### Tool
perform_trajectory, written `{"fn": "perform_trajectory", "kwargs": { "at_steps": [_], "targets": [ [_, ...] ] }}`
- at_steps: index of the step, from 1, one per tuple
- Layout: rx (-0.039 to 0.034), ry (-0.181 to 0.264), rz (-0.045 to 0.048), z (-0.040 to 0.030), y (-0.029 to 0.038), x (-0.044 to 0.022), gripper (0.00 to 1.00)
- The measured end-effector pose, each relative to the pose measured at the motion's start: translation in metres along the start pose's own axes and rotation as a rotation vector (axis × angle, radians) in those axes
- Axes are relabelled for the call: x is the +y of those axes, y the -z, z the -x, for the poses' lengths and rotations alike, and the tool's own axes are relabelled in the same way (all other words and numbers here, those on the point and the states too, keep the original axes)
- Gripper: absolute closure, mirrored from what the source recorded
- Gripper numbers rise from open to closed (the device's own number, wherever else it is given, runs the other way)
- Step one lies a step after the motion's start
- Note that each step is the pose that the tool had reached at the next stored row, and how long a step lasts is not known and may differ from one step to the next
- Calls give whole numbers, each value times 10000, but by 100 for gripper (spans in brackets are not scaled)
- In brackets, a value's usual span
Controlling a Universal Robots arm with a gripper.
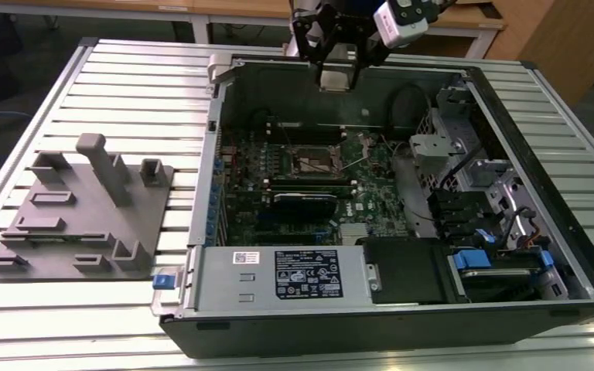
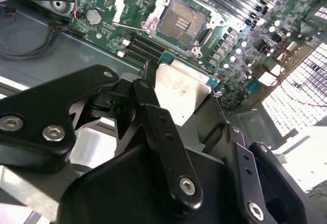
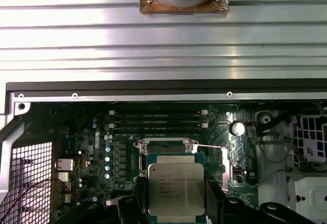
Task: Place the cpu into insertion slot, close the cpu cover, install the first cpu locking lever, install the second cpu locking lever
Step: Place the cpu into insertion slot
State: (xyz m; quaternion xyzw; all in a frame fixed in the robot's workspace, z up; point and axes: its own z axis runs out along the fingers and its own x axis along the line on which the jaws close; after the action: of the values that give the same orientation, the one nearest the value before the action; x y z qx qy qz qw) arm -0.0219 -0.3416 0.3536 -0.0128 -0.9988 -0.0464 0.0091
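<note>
My gripper (image 1: 336,76) hangs above the far wall of the open computer case (image 1: 503,100), shut on the cpu (image 1: 336,82). In both wrist views the cpu (image 2: 181,88) (image 3: 176,191) is a flat square chip with a silvery-grey top, pinched at two opposite edges by the black fingers (image 2: 148,106) (image 3: 215,198). The insertion slot (image 2: 181,23) (image 1: 315,162) lies uncovered on the green motherboard, its contact field bare, well below the chip. The cpu cover (image 2: 132,1) stands swung back beside the slot. A thin wire lever (image 3: 209,146) sticks out next to the slot frame (image 3: 166,146).
Long black memory slots (image 3: 158,121) run beside the socket. A power supply (image 1: 276,274) fills the case's near side, with drive bays and cables (image 1: 472,201) at the exterior view's right. A grey fixture plate (image 1: 80,209) with upright pegs sits on the slatted table at the exterior view's left.
</note>
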Motion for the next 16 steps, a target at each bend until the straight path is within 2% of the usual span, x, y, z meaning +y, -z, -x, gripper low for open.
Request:
{"fn": "perform_trajectory", "kwargs": {
  "at_steps": [8, 16],
  "targets": [
    [0, 0, -2, 2, -88, -8, 46],
    [0, 1, -1, 2, -91, -8, 46]
  ]
}}
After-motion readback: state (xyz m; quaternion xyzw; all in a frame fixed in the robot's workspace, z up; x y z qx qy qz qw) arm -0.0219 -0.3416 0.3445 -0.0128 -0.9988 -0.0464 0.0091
